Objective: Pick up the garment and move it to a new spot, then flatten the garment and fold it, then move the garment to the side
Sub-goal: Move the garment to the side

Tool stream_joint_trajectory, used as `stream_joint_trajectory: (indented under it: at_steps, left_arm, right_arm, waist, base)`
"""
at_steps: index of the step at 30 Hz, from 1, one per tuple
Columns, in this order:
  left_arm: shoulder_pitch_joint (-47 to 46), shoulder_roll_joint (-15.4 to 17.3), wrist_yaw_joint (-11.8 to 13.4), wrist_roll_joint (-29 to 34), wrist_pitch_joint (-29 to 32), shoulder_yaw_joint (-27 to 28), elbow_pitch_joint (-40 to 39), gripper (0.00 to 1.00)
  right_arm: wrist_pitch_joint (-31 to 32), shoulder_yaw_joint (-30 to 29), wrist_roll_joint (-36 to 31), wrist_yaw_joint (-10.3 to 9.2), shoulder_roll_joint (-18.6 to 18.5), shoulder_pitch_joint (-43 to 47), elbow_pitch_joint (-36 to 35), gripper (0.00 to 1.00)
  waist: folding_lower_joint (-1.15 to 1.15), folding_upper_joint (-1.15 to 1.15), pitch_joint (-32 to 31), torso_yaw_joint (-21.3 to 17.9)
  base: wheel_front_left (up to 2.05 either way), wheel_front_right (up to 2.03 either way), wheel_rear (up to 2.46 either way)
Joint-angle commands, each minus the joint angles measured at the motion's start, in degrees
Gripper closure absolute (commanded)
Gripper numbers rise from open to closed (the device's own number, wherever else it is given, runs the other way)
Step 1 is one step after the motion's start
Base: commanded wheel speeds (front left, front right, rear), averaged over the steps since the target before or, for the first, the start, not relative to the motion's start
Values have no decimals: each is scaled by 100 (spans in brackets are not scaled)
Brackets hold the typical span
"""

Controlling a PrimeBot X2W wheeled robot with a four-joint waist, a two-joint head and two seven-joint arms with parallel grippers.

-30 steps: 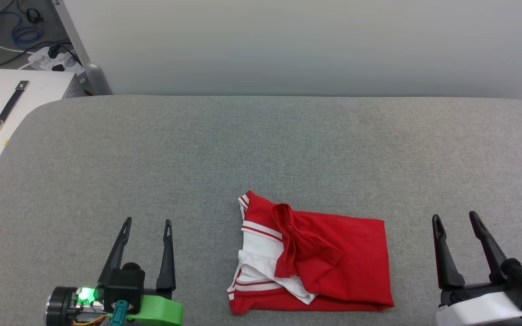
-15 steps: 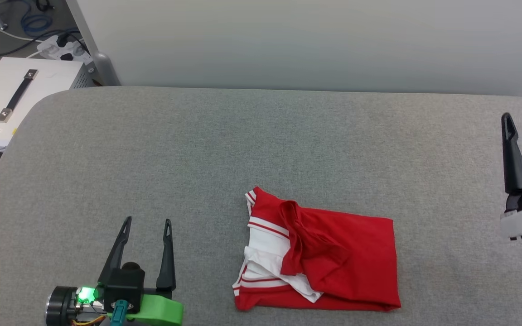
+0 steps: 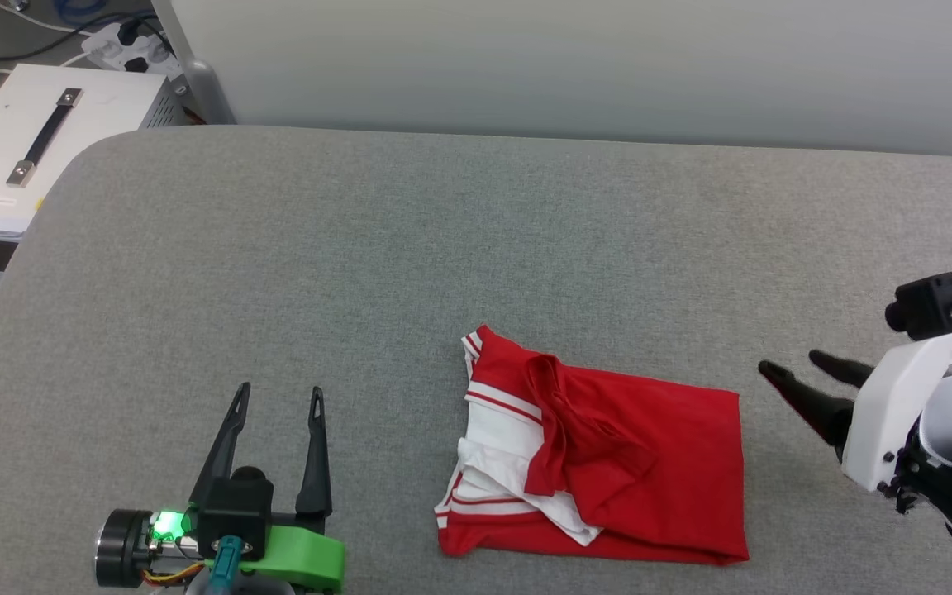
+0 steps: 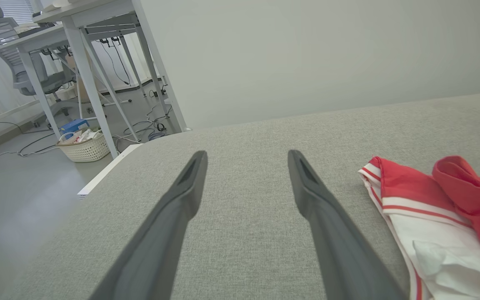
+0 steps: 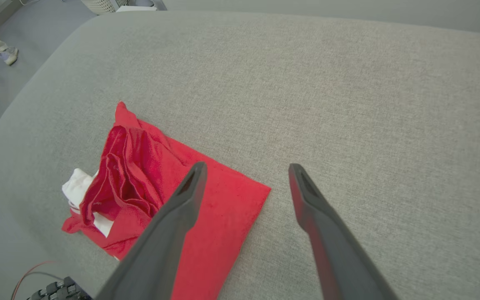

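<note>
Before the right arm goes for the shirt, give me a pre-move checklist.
1. Right gripper open, nothing between the fingers: ok.
2. Left gripper open, apart from the garment: ok.
3. The garment lies free on the grey surface, neither gripper touching it: ok.
4. The garment flat: not ok. A bunched red ridge sits on top, and white sleeve cloth spills out on the side toward the left gripper.
5. Right gripper's height above the grey surface: well clear of it.
6. Person's feet on the floor, away from both arms: ok.
</note>
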Motion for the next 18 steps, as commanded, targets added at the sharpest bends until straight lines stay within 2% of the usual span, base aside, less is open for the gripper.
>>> stream_joint_trajectory:
  at_steps: [1,8,18]
  left_arm:
    - [-122,-14,-2,7,-35,6,-7,0]
    - [-273,-74,-11,15,-35,-30,-12,0]
    - [-548,-139,-53,44,-35,-132,23,0]
  right_arm:
    - [208,118,181,-4,-35,88,43,0]
    - [608,459,617,-4,-38,247,355,0]
    - [444,1062,956,-4,334,-11,1379,0]
  waist:
    - [0,0,94,56]
    - [0,0,359,180]
    - [0,0,770,458]
  base:
    - [0,0,0]
    - [0,0,0]
    - [0,0,0]
